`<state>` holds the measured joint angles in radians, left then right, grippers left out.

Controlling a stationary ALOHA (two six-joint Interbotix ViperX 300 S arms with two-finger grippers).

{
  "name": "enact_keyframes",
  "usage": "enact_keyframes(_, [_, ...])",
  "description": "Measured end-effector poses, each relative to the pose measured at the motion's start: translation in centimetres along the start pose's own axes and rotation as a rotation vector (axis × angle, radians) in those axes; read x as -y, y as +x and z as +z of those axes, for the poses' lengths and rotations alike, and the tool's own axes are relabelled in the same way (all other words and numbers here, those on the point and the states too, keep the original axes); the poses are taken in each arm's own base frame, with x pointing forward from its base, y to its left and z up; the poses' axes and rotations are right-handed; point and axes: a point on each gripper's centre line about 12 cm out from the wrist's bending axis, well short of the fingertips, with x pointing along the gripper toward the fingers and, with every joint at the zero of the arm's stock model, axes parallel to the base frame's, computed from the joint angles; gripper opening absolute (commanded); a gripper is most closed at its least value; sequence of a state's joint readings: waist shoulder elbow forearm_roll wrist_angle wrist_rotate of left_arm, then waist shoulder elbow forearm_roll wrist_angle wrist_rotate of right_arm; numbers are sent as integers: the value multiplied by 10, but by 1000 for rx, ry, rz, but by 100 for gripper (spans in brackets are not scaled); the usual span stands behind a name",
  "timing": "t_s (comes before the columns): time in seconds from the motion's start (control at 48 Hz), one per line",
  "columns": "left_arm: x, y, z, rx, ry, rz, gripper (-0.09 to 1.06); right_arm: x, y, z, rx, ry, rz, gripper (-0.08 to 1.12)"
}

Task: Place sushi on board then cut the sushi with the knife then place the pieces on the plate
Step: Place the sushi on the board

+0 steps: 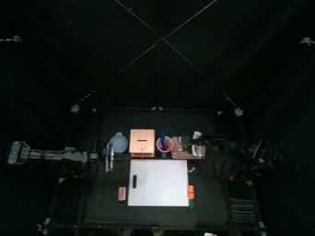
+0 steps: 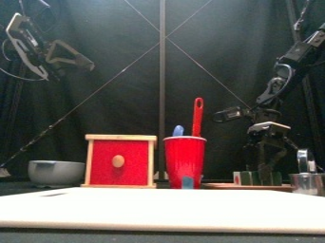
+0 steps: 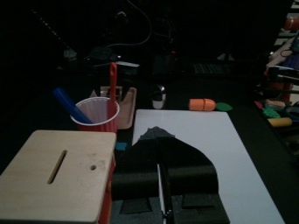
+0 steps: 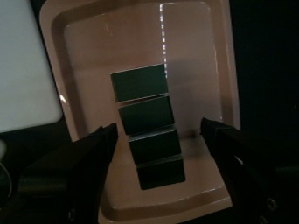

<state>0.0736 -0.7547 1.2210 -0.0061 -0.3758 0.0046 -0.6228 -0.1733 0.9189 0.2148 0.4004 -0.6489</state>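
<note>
Right claw [image 4: 160, 147] hangs over the pink tray [image 4: 82, 52] at the far right of the worktop [image 1: 105, 207]. Its jaws are spread wide, one on each side of the sushi roll [image 4: 149, 122]. There's a gap on both sides, and the tray's raised rim runs just outside the jaws. The roll is four dark green blocks in a row, end to end, flat along the tray's middle. The white cutting board [image 1: 160, 184] lies bare in the near middle, with an orange toy [image 1: 191, 191] at its right edge. The red cup [image 2: 185, 159], holding the red knife [image 2: 197, 114], stands between the tray and the wooden box [image 2: 121, 161]. Left claw [image 3: 158, 136] is high at the left, jaws pinched together, empty.
</note>
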Motion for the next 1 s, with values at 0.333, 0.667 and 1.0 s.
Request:
enact_keyframes(0.333, [0,0,-1,-5,3,-2,-2,0,13,-3,-22,17,10,101])
enact_keyframes(0.667, [0,-1,-2,-6,2,0,-2,-2,14,-4,-24,31,17,53])
enact_keyframes(1.0, [0,-1,-2,-8,0,0,-2,-5,-1,4,0,100,48,52])
